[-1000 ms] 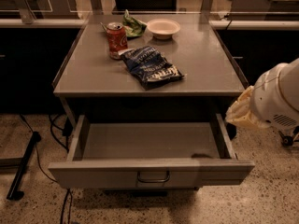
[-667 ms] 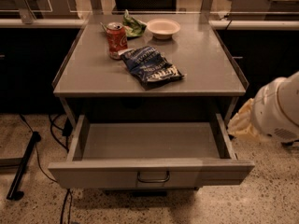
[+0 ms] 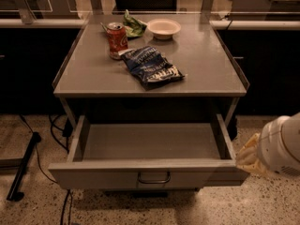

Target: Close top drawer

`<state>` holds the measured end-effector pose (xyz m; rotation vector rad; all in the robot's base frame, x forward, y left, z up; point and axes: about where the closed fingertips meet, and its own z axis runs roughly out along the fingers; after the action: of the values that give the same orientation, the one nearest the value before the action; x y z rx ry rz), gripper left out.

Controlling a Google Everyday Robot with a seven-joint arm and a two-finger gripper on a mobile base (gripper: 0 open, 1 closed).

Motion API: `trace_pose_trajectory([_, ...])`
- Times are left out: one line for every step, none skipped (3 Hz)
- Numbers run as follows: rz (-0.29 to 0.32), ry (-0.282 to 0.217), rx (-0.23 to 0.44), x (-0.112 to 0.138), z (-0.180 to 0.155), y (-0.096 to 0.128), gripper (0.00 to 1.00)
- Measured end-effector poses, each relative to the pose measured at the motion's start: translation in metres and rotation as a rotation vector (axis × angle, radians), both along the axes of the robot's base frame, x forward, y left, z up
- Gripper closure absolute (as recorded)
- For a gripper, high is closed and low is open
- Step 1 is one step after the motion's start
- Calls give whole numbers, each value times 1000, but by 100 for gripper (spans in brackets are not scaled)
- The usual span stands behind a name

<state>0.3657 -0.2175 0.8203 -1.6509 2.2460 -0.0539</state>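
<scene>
Gripper [image 3: 247, 154] at lower right, just beside the front corner of the pulled-out top drawer [image 3: 150, 144]; open or closed, you can't tell.
Bring it to the front panel near the handle [image 3: 153, 177] and push straight in.

Cam high front, looks down; claw [image 3: 247, 155] low-right

gripper [image 3: 249, 156] lower now, beside top drawer [image 3: 108, 176]
</scene>
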Motion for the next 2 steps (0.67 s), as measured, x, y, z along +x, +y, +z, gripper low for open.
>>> trace_pose_trajectory([9,37,3,-13,-40,-7,100])
trace_pose_trajectory([38,44,38,-21,-88,-7,100])
